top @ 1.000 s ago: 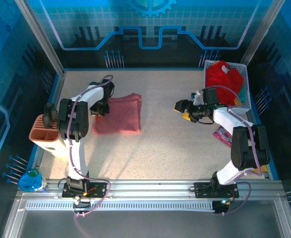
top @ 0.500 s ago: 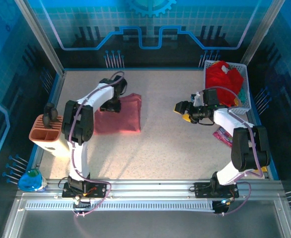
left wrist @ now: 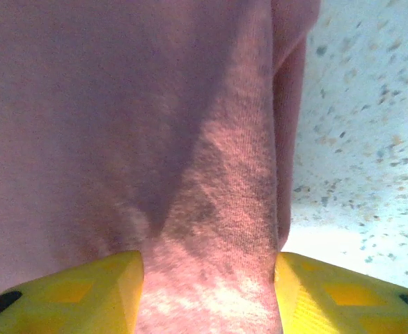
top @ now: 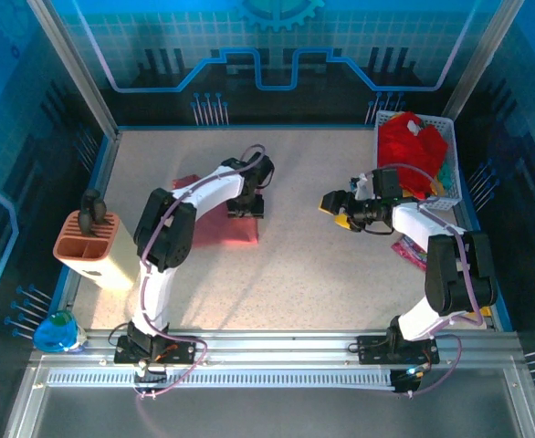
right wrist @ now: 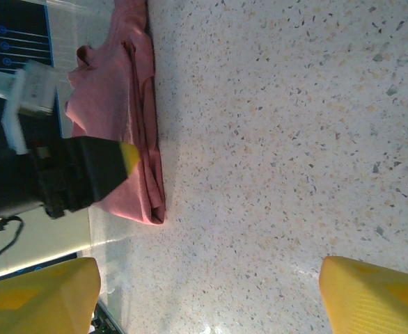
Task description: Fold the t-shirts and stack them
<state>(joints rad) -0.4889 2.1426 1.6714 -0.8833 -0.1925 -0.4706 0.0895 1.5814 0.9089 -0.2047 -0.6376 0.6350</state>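
Note:
The salmon-pink t-shirt lies folded flat on the table left of centre, and also shows in the right wrist view. My left gripper is low over its right edge. In the left wrist view the cloth runs under and between the yellow fingertips, which stand apart without pinching it. The red t-shirt sits heaped in the white basket at the back right. My right gripper hovers open over bare table at centre right, nothing between its fingers.
A tan holder stands at the left edge, with a blue object near the front left corner. Purple snack packets lie beside the right arm. Speckled table stretches between the two grippers.
My left gripper has swept rightward across the pink t-shirt, from its left side to its right edge, and its jaws have widened. The right arm has stayed put.

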